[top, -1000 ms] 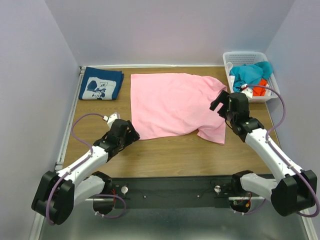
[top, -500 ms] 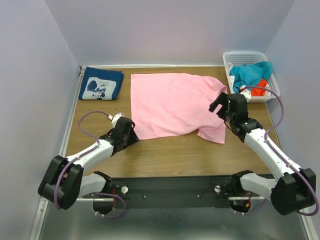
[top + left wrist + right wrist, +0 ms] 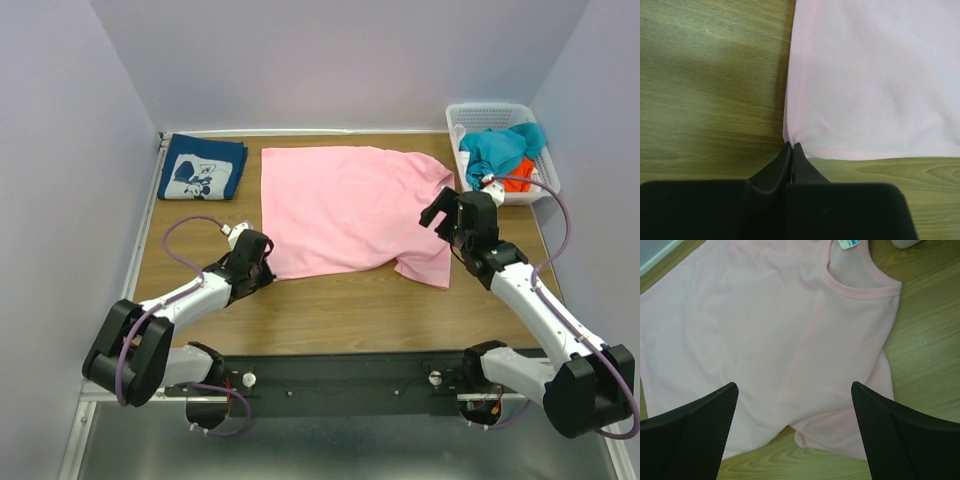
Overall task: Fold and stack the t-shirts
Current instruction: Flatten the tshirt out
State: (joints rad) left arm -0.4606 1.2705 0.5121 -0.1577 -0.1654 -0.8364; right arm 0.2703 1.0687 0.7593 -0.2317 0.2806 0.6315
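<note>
The light pink t-shirt (image 3: 340,205) lies spread flat across the middle of the table, its collar (image 3: 860,287) to the right. My left gripper (image 3: 266,268) is shut on its near left corner; in the left wrist view the black jaws (image 3: 791,146) pinch the hem where the pink cloth (image 3: 875,75) ends. My right gripper (image 3: 440,218) hovers open above the shirt's right side, and the pink cloth (image 3: 765,330) with its near sleeve (image 3: 840,432) shows between the wide-apart fingers (image 3: 794,390). A navy blue t-shirt (image 3: 203,168) with a white cartoon print lies folded at the far left corner.
A white basket (image 3: 480,108) at the far right corner holds teal cloth (image 3: 505,145) and orange cloth (image 3: 518,180). Grey walls close in the table on three sides. Bare wood lies along the near edge, in front of the arm bases.
My left gripper has slid forward to the pink t-shirt's near left corner and shut on it. The right gripper has stayed open and barely shifted.
</note>
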